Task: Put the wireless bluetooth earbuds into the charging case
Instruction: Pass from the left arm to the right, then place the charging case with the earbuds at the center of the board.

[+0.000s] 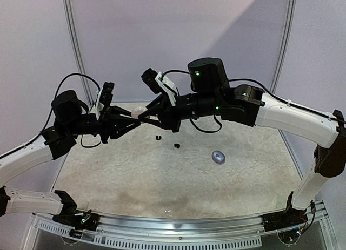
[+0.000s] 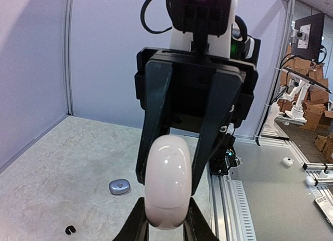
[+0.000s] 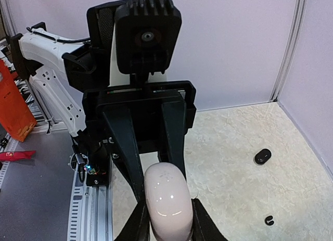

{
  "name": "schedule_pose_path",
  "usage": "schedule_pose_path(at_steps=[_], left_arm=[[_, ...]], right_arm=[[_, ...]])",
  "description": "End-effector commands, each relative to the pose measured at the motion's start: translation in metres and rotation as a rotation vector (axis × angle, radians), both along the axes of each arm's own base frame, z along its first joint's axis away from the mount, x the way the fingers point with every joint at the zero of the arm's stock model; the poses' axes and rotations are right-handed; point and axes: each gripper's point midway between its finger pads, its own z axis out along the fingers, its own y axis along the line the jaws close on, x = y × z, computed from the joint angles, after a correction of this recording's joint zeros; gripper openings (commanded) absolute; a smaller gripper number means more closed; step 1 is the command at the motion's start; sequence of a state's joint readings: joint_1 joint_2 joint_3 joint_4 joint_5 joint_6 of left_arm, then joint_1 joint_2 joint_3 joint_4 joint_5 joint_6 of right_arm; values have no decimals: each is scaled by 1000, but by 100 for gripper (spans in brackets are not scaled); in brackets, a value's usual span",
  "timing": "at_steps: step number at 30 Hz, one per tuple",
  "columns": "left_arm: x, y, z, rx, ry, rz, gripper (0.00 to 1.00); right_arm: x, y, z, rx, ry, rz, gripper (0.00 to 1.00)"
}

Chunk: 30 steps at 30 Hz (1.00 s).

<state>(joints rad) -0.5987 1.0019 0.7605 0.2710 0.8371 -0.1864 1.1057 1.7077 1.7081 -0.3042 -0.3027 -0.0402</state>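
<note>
Both grippers, left (image 1: pixel 131 119) and right (image 1: pixel 145 116), clamp the white case (image 1: pixel 139 112) from opposite ends above the tabletop's (image 1: pixel 135 174) far edge, probably to pull it open. Two black earbuds (image 1: pixel 158 137) lie loose mid-tabletop.

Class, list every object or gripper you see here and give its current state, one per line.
White charging case: closed, held in the air between both grippers.
Left gripper: shut on the case.
Right gripper: fingers closed around the case.
Grey case: closed, lying on the table.
Black earbuds: loose on the table.

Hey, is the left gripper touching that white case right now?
Touching. In the left wrist view, the left gripper pinches the white case from both sides.
</note>
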Motion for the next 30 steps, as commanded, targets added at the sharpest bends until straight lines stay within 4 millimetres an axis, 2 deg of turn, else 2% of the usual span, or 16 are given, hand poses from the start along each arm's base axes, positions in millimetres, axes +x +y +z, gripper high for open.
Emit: schedule_pose_path(at_steps=[1, 6, 8, 9, 12, 15, 18, 20, 22, 24, 26, 27, 30], left_arm=[[9, 2, 15, -25, -18, 42, 0], [14, 3, 12, -20, -11, 75, 0], [16, 4, 10, -12, -32, 92, 0], [16, 5, 10, -8, -57, 101, 7], [20, 8, 7, 9, -132, 141, 37], [25, 12, 0, 55, -202, 182, 65], [33, 17, -9, 97, -230, 243, 91], [38, 21, -16, 130, -241, 280, 98], [43, 26, -22, 155, -245, 323, 99], [46, 30, -29, 182, -249, 353, 99], [47, 34, -33, 203, -255, 370, 99], [46, 35, -36, 211, -255, 373, 99], [44, 38, -38, 223, -258, 380, 99]], right_arm=[[4, 4, -1, 6, -8, -12, 14], [0, 6, 0, 9, -3, 9, 1], [0, 5, 0, 8, -1, 10, 0], [0, 5, -1, 7, 1, 8, 0], [2, 3, 0, 8, 3, -8, 0], [14, -3, 0, 14, 19, -57, 0], [36, -17, 0, 38, 84, -146, 0], [65, -34, -10, 38, 165, -255, 0], [99, -58, -34, 8, 279, -394, 0], [138, -92, -63, -23, 403, -556, 0], [173, -134, -99, -27, 581, -708, 0], [185, -154, -125, -31, 688, -769, 0], [221, -214, -181, 43, 921, -905, 0]])
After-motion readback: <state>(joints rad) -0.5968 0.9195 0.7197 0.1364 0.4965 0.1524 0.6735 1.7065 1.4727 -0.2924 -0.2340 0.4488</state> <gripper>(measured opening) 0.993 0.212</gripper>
